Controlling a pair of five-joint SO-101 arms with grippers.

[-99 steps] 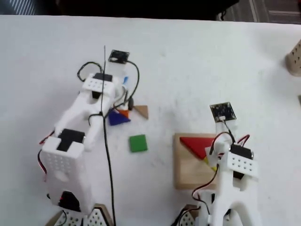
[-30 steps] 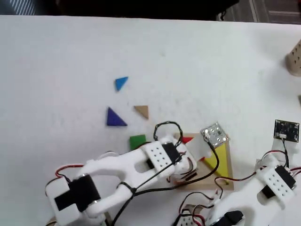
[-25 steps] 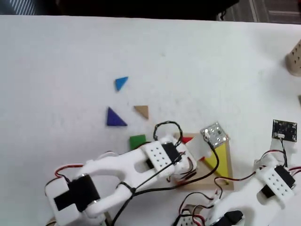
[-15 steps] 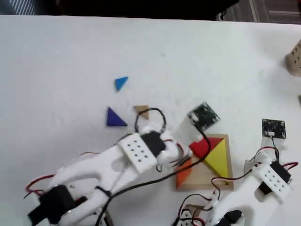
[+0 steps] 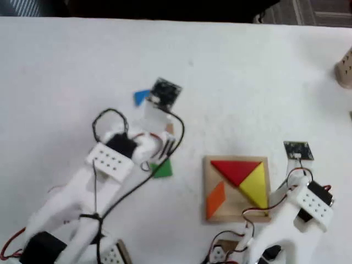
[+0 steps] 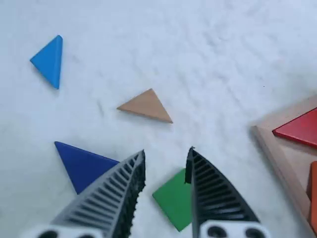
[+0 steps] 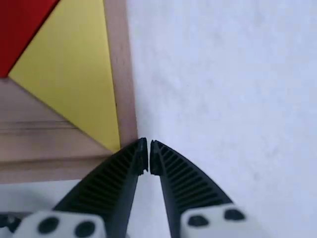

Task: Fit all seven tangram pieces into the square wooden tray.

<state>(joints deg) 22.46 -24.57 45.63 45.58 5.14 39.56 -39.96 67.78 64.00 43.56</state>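
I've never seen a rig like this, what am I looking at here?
Two white robot arms, the left arm and the right arm, sit at a white table. One picture looks down from above; the other two come from wrist cameras. The wooden tray holds a red triangle, a yellow triangle and an orange parallelogram. Loose on the table lie a green square, dark blue triangle, tan triangle and light blue triangle. The left gripper hangs open by the green square; the right gripper is shut beside the tray's corner. Neither holds anything.
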